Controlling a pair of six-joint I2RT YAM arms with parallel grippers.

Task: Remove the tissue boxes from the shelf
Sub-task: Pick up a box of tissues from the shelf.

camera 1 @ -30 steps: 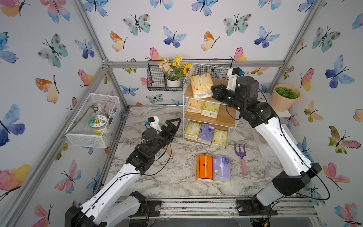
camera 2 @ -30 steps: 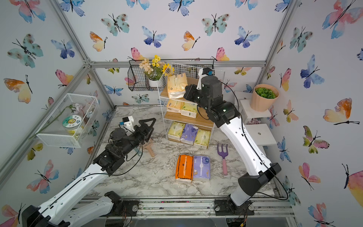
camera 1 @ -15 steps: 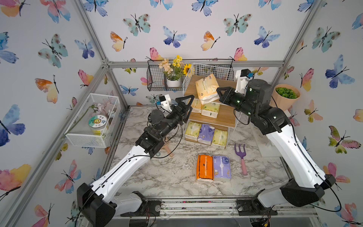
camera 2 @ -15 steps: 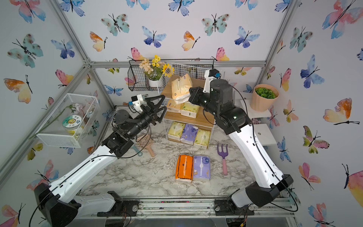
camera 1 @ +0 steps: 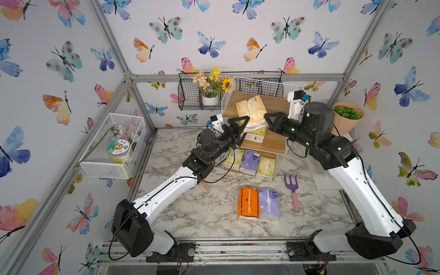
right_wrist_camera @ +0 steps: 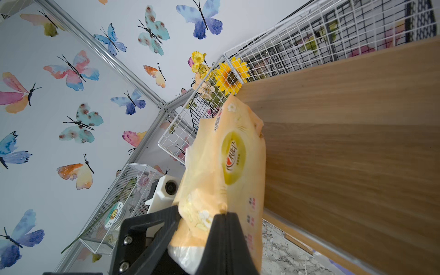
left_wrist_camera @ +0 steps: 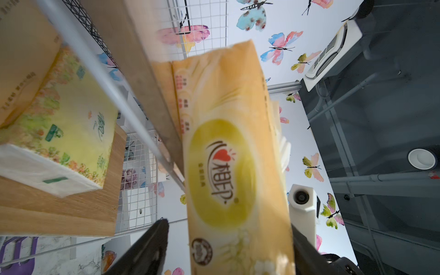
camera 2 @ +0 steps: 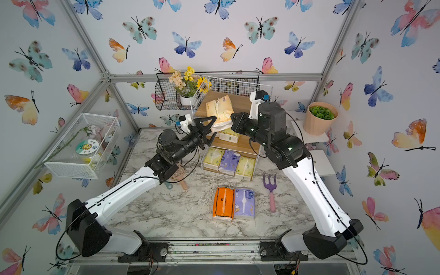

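We see two robot arms meeting at the top of the shelf [camera 1: 273,106], a white wire rack with three wooden boards. Between them is a peach tissue pack [camera 1: 251,110]. It is tilted at the front edge of the top board, with part of it past that edge. We cannot tell whether it rests on the wood.

The right gripper [camera 1: 266,117] is pinched together on the crumpled end of the wrapper, as the right wrist view shows. The left gripper [camera 1: 245,129] faces it from the opposite side, jaws apart, with the pack's other end between them. In the left wrist view we see a gap between one finger [left_wrist_camera: 147,247] and the pack.

A yellow-green pack [camera 1: 256,137] lies on the middle board. On the bottom board stand three more packs [camera 1: 250,162], a lavender one between two yellowish ones.

On the marble table [camera 1: 202,214] in front of the shelf, an orange pack [camera 1: 248,206] and a lavender pack [camera 1: 269,203] lie touching. A purple garden fork [camera 1: 291,188] lies just beside them.
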